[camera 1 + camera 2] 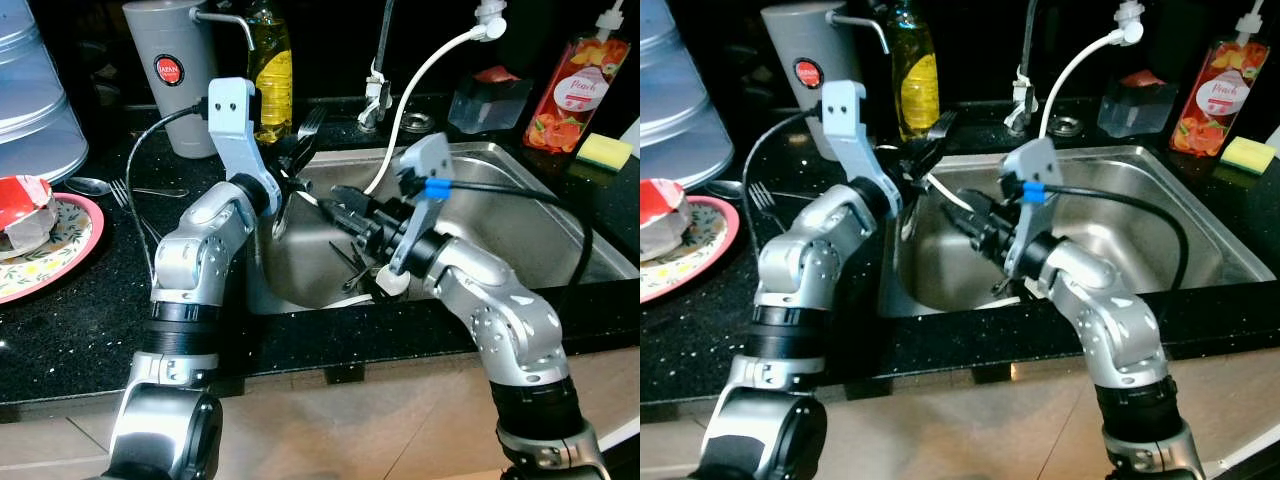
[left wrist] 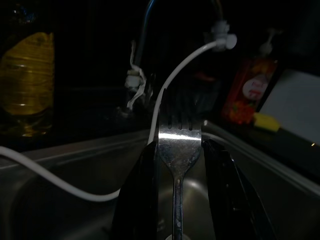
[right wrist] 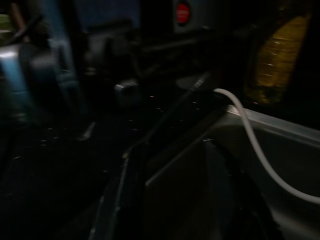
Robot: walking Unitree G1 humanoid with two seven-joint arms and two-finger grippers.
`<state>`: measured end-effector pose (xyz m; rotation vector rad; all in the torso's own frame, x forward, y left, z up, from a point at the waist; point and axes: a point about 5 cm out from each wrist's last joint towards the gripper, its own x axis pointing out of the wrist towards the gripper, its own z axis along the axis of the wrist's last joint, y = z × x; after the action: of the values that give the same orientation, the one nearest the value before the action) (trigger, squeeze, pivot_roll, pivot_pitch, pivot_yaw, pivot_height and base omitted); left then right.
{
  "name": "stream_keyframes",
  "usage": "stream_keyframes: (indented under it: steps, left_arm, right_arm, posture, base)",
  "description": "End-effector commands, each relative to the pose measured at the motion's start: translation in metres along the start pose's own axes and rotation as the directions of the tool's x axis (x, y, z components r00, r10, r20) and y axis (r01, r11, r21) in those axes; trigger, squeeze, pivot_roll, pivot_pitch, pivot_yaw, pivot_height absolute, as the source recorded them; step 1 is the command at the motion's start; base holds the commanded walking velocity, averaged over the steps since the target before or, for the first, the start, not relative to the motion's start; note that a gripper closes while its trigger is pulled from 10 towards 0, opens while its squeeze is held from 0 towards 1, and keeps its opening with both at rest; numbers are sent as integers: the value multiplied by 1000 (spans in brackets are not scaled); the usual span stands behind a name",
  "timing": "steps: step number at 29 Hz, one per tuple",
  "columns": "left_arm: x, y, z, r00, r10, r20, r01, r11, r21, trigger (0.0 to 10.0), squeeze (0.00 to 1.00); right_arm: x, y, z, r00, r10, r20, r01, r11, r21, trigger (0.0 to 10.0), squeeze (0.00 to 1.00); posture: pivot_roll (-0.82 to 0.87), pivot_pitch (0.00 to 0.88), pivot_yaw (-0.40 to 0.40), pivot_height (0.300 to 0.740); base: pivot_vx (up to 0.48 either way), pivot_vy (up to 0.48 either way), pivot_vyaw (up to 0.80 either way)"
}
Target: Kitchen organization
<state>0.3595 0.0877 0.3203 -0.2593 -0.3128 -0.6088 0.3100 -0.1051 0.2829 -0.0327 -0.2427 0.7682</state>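
On the black speckled countertop (image 1: 90,320) around the steel sink (image 1: 520,230), our left gripper (image 1: 300,150) clamps one silver fork (image 2: 179,145) upright at the sink's ten o'clock; our right gripper (image 1: 340,205) gapes empty nearby. One more fork (image 1: 122,192) and one spoon (image 1: 90,186) lie at nine o'clock.

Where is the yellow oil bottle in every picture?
Left eye view: yellow oil bottle stands beside the grey jug, behind the steel sink.
Right eye view: same place.
Left wrist view: bottle beyond the sink's rim.
Right wrist view: bottle beyond the sink's rim.
Shared landmark: the white hose.
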Motion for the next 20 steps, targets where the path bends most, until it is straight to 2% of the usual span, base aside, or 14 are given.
stream_keyframes:
  steps: [1,2,5,7,8,9,14,20]
  left_arm:
    - [2,-10,9,997,-48,58,49,999,-16,10000,0]
    - [2,-12,11,996,-59,71,60,998,-19,10000,0]
    - [0,-13,9,995,-55,82,56,998,-11,10000,0]
    - [0,-11,7,996,-42,81,42,999,2,10000,0]
    - [0,-11,7,996,-42,81,42,999,2,10000,0]
    - [-1,-14,6,995,-58,83,59,998,-4,10000,0]
    - [-2,-22,6,991,-101,90,103,994,-22,10000,0]
    - [-1,-36,3,981,-169,91,175,983,-60,10000,0]
  right_arm:
    - [2,0,-7,999,-22,-43,23,1000,13,10000,298]
    - [3,0,-8,998,-32,-49,33,999,21,10000,0]
    - [5,1,-8,998,-46,-33,48,996,71,10000,0]
    - [6,4,-4,999,-32,12,30,990,141,10000,0]
    - [6,4,-4,999,-32,12,30,990,141,10000,0]
    - [6,6,2,999,-11,54,0,981,195,10000,0]
    - [7,8,2,998,-14,57,2,978,208,10000,0]
    - [13,19,-2,998,26,50,-38,969,246,10000,0]
  posture:
    - [-111,105,12,740]
    - [-111,105,12,740]
    - [-111,105,12,740]
    - [-111,105,12,740]
    - [-111,105,12,740]
    - [-109,108,11,740]
    - [-111,108,10,740]
    - [-112,107,12,740]
  base:
    - [0,0,0]
    - [0,0,0]
    - [0,0,0]
    - [0,0,0]
    - [0,0,0]
    - [0,0,0]
    - [0,0,0]
    - [0,0,0]
